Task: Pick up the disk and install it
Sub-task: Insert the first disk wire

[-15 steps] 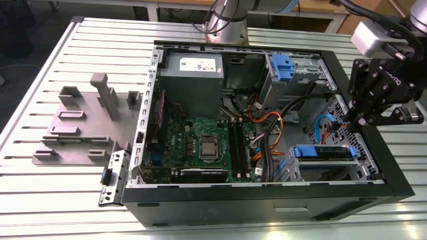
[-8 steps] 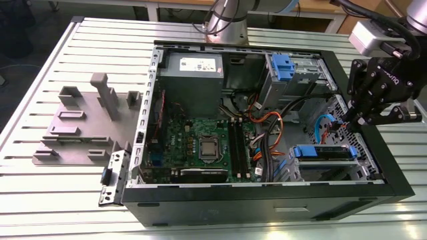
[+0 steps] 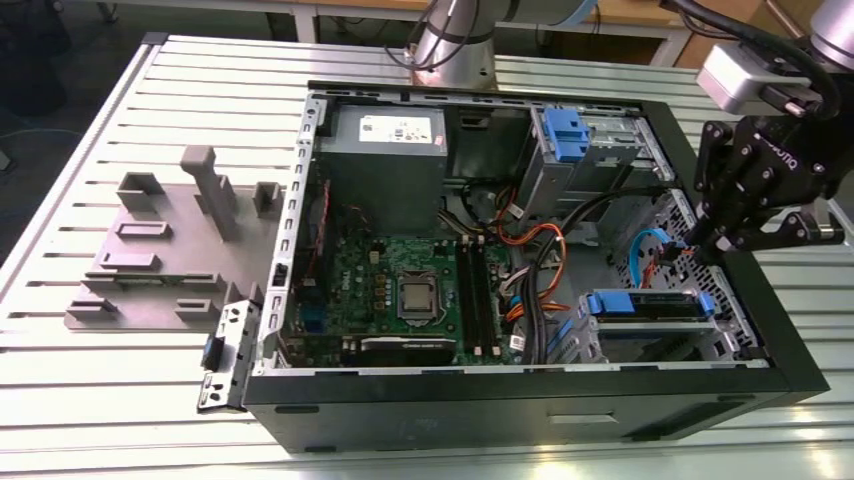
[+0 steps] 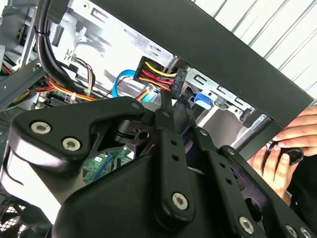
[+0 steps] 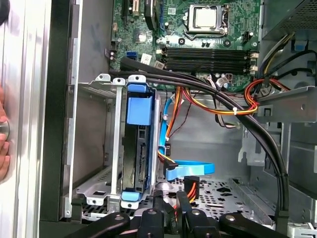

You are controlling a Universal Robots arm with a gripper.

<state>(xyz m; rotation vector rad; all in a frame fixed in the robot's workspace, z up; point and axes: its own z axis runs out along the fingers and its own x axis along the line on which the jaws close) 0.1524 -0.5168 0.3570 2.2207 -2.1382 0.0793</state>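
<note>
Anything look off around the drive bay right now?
Yes: a person's hand sits just outside the case wall, near the gripper. Also, a blue cable lies loose beside the disk, apparently unplugged.

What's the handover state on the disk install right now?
Gripper: about level with the case rim, beside the drive bay, not carrying the disk.
Disk: sits in the bay, with its blue carrier showing.
Done: disk looks picked and slotted in.
Left: full seating cannot be confirmed. A blue cable lies on the case floor beside the bay.
Note: a person's hand is at the case's outer wall.
</note>
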